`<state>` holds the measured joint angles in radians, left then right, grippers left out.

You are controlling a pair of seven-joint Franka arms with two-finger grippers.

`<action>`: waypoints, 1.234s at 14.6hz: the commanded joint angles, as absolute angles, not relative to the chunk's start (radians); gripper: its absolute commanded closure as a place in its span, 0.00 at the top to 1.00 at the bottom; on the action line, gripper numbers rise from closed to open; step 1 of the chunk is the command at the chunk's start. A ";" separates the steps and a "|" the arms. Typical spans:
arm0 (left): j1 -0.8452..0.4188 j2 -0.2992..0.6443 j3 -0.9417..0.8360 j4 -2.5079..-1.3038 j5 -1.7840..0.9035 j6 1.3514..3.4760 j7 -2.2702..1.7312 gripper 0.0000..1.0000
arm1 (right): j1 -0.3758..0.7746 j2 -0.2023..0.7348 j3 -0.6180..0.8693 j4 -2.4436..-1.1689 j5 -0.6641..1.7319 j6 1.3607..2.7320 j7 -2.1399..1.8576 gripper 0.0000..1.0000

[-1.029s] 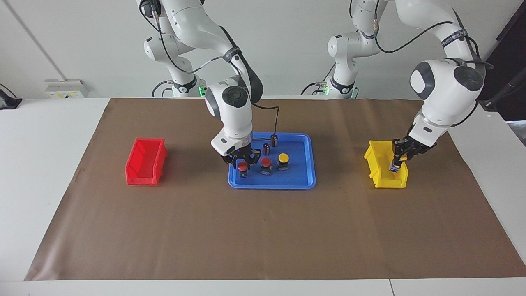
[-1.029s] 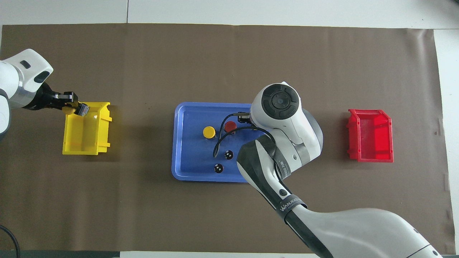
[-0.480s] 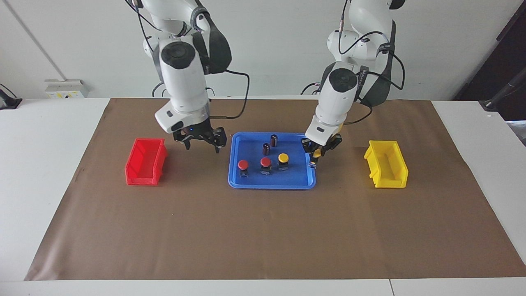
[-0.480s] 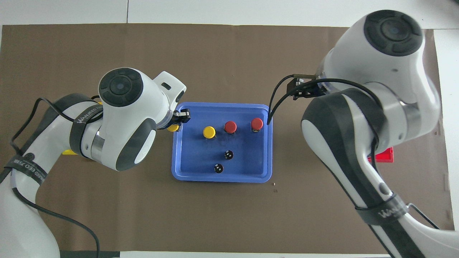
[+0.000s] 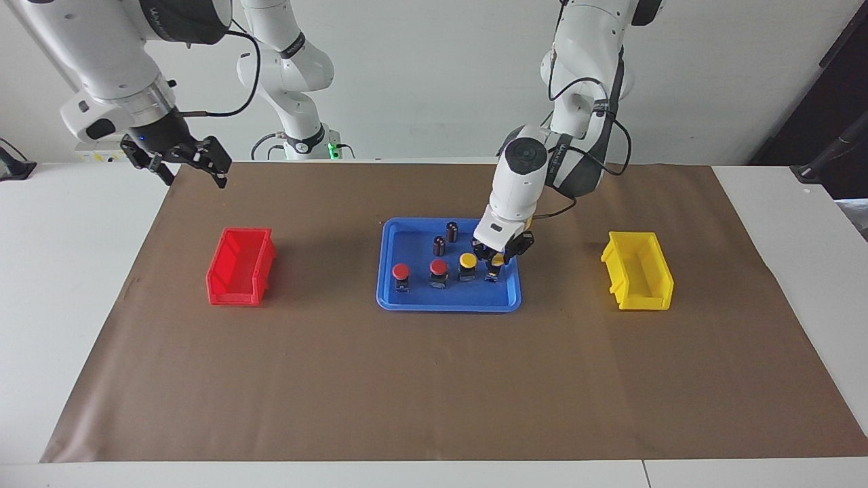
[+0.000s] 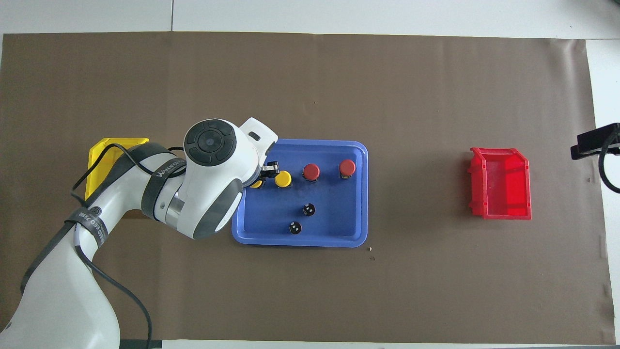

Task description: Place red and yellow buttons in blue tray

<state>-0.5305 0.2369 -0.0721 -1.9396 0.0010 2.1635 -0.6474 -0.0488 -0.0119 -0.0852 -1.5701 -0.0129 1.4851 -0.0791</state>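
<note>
Arms first, from the facing view's left edge onward. My right gripper [image 5: 182, 163] hangs raised near the table's edge at the right arm's end, fingers spread and holding nothing; this arm is still moving. My left arm bends down from its base into the blue tray [image 5: 505, 299], its gripper pointing straight down. My left gripper [image 5: 496, 262] sits low inside the tray, at the tray's end toward the left arm, starting to open around a yellow button [image 5: 494, 267]; whether the button's base touches the tray floor I cannot tell.

Containers, in the same order. Red bin [image 5: 241, 266]: stands on the brown mat [image 5: 434, 379] toward the right arm's end, nothing visible inside. Blue tray: at the mat's middle. It holds a row of two red buttons [image 5: 401, 274] [image 5: 439, 270], a second yellow button [image 5: 467, 263] and the one in my left gripper just beside it. Two dark cylinders [image 5: 451, 232] stand nearer to the robots than the row. Yellow bin [image 5: 638, 279]: toward the left arm's end, nothing visible inside.
</note>
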 commanded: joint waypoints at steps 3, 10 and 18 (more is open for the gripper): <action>-0.473 0.204 -0.052 -1.755 -0.018 1.930 -0.595 1.00 | -0.049 -0.002 -0.063 -1.560 -0.040 1.470 -0.095 1.00; -0.204 0.133 -0.049 -1.589 -0.089 1.704 -0.301 1.00 | -0.020 -0.005 -0.072 -1.560 -0.040 1.456 -0.086 1.00; -0.103 0.078 -0.025 -1.500 -0.043 1.565 -0.009 1.00 | -0.012 -0.011 -0.063 -1.577 -0.025 1.459 -0.089 1.00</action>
